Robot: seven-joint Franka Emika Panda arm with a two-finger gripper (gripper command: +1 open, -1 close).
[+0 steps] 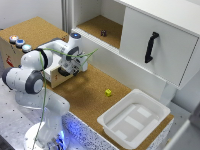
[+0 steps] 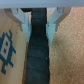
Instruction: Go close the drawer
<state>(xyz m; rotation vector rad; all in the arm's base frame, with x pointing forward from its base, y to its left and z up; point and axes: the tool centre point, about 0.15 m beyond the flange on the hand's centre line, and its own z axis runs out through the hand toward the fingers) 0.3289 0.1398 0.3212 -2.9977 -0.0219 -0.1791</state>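
The drawer (image 1: pixel 54 78) is a small tan-fronted box with a pale rim. It sticks out of the light wooden box (image 1: pixel 12 56) at the exterior view's left and is partly hidden by my arm. My gripper (image 1: pixel 75 67) is on the drawer's outer end, on the side of the exterior view's right, pointing down at the cork table. In the wrist view my gripper (image 2: pixel 38 20) has its pale fingers (image 2: pixel 23 19) apart on either side of a dark strip (image 2: pixel 37 55). Tan plywood with a blue print (image 2: pixel 7 45) lies on one side and cork (image 2: pixel 67 55) on the other. The gripper holds the drawer.
Three round buttons (image 1: pixel 20 43) sit on the wooden box. A small yellow block (image 1: pixel 108 92) lies on the cork. A white plastic tub (image 1: pixel 133 119) stands at the front right. A white cabinet panel with a black handle (image 1: pixel 151 47) and an open shelf holding a small dark object (image 1: pixel 103 33) stand behind.
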